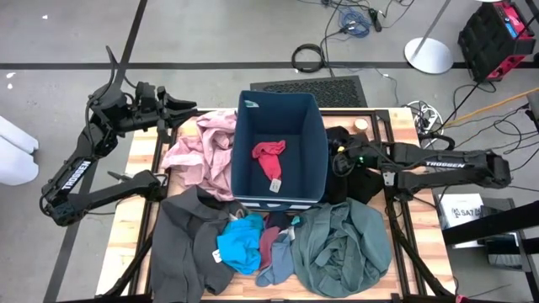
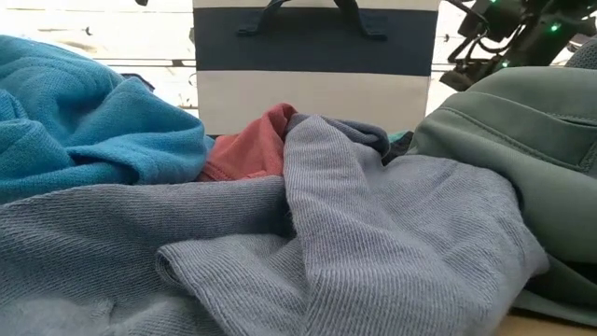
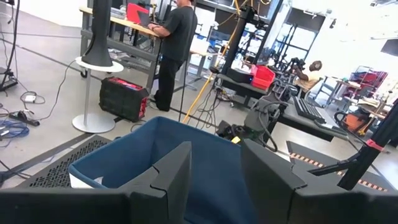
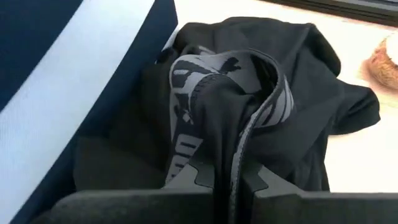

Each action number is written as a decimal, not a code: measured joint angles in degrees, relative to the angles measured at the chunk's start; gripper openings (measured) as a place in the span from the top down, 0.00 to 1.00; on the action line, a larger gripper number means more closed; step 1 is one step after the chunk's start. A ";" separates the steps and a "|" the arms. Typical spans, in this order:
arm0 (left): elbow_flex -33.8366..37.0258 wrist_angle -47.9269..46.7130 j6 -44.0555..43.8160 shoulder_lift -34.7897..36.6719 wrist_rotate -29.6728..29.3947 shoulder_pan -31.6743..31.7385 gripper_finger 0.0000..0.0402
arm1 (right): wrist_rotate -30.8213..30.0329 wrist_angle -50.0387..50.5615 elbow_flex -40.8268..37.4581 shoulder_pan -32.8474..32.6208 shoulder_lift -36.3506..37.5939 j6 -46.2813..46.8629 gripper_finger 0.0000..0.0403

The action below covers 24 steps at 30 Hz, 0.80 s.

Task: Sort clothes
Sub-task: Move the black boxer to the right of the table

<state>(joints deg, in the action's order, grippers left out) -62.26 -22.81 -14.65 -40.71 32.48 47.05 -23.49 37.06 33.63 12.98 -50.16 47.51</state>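
A navy-blue bin (image 1: pixel 240 143) stands mid-table with a red piece (image 1: pixel 269 156) inside. Left of it lies the dusty-pink garment (image 1: pixel 206 147). Along the near edge lie the dark grey (image 1: pixel 181 236), bright-blue (image 1: pixel 240 248), grey-blue (image 1: pixel 278 269) and grey-green (image 1: pixel 341 244) clothes. A black garment (image 1: pixel 364 183) with a grey lettered waistband (image 4: pixel 186 81) lies right of the bin. My right gripper (image 4: pixel 231 180) is shut, slanting down just over it. My left gripper (image 3: pixel 214 168) is open and holds nothing, level at the far left, facing the bin. My right gripper points down at a slant at the black garment's bunched waistband edge (image 4: pixel 249 137), which runs in line with the slit between its shut fingers. I cannot tell whether the fingertips touch the cloth.
A small round pale thing (image 4: pixel 385 59) sits on the table just beyond the black garment. The bin's right wall (image 4: pixel 74 68) stands close beside my right gripper. Bare wood (image 1: pixel 135 210) shows at the table's left edge. A person (image 3: pixel 174 43) works at a bench behind.
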 joint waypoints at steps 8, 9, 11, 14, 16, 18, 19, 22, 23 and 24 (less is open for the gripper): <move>0.00 -0.04 -0.03 0.00 -0.01 0.00 0.63 | 2.81 -0.57 0.07 0.04 -1.15 -6.54 0.79; 0.00 -0.04 -0.03 0.00 -0.01 0.00 0.63 | 3.94 -0.60 0.11 0.07 -1.01 -7.17 0.76; 0.00 -0.04 -0.03 0.00 -0.01 0.00 0.63 | 5.12 -0.19 0.90 0.10 -0.93 -7.78 0.72; 0.00 -0.04 -0.03 0.00 -0.01 0.00 0.63 | 5.88 1.91 3.11 0.10 -0.93 -8.24 0.66; 0.00 -0.04 -0.02 0.00 -0.01 0.00 0.63 | 5.86 3.89 5.18 0.10 -0.91 -8.30 0.64; 0.00 -0.04 -0.03 0.00 -0.01 0.00 0.63 | 5.86 6.65 7.75 0.10 -0.91 -8.33 0.63; 0.00 -0.04 -0.03 0.00 -0.01 0.00 0.63 | 5.86 8.01 9.00 0.10 -0.91 -8.35 0.63; 0.00 -0.04 -0.03 0.00 -0.01 0.00 0.63 | 5.73 13.21 13.21 0.10 -0.91 -8.07 0.62; 0.00 -0.04 -0.03 0.00 -0.01 0.00 0.63 | 5.71 15.17 14.63 0.10 -0.91 -7.98 0.62; 0.00 -0.04 -0.03 0.00 -0.01 0.00 0.63 | 5.62 16.99 16.09 0.10 -0.91 -7.85 0.62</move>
<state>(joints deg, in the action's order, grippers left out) -62.26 -22.85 -14.68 -40.71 32.47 47.05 -17.87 54.05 49.72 13.08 -51.07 39.66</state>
